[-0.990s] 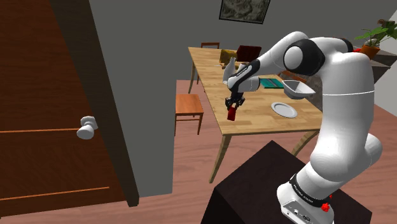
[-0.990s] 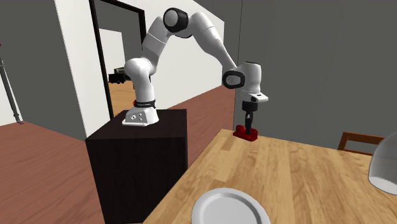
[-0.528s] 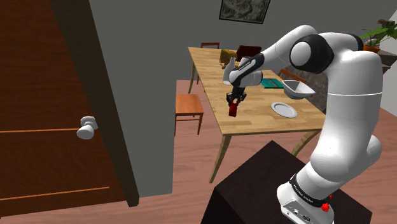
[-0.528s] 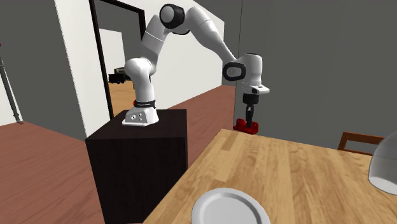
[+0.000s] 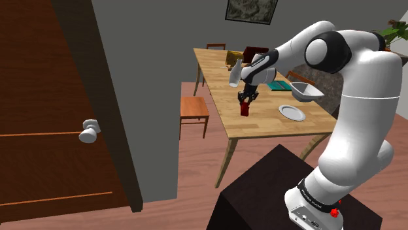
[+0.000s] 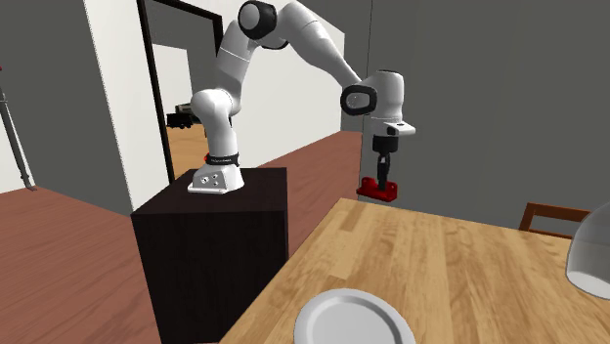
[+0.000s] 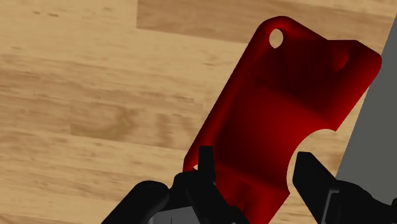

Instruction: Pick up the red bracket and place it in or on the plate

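**A:** Wood floor [image 5: 196, 171], grey walls [image 5: 163, 65]. What sits nearest in the shoulder view?

**B:** A brown door [image 5: 46, 98] with a white knob [image 5: 89, 131] at that view's left, and the dark stand [image 5: 261, 196] at its lower right. The arm [image 5: 356, 131] rises from the stand and bends over a wooden table [image 5: 261, 127].

**A:** How is the gripper?

**B:** The gripper [image 5: 245, 100] points straight down over the table's near part. Its fingers [image 7: 207, 168] are drawn in and clamped on the red bracket [image 7: 286, 108]. In the wrist view one finger lies over the bracket's lower edge and the other sits in a rounded notch in its side. A small hole shows at the bracket's far corner.

**A:** Is the bracket resting on the wood?

**B:** It seems not. In the second exterior view it hangs under the gripper, a little above the table corner toward the stand.

**A:** And the plate?

**B:** The white plate [image 5: 291, 112] lies flat on the table, to the shoulder view's right of the bracket and apart from it. Just past the plate is a white bowl [image 5: 306, 91], and beside that a flat teal thing [image 5: 282, 85].

**A:** Farther back?

**B:** A chair [image 5: 194, 110] stands at the table's door side. A brown box [image 5: 254, 52] sits at the far end. A dark picture [image 5: 250, 10] hangs on the wall, and a plant [image 5: 391, 36] is at the upper right.
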`<control>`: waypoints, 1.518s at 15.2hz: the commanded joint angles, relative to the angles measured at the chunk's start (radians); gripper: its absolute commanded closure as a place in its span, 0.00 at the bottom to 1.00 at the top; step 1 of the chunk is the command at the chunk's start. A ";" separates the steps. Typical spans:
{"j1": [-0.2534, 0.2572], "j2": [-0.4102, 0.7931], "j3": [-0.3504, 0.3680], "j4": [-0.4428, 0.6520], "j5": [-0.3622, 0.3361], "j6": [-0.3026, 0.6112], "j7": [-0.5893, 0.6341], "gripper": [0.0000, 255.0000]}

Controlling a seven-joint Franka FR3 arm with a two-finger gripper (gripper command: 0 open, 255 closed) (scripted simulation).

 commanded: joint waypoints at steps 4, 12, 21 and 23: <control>-0.088 0.016 -0.015 0.030 0.019 -0.016 -0.114 1.00; -0.237 0.073 -0.036 0.134 0.053 -0.066 -0.294 1.00; -0.408 0.197 -0.048 0.351 0.088 -0.167 -0.469 1.00; -0.446 0.234 -0.050 0.417 0.095 -0.197 -0.502 1.00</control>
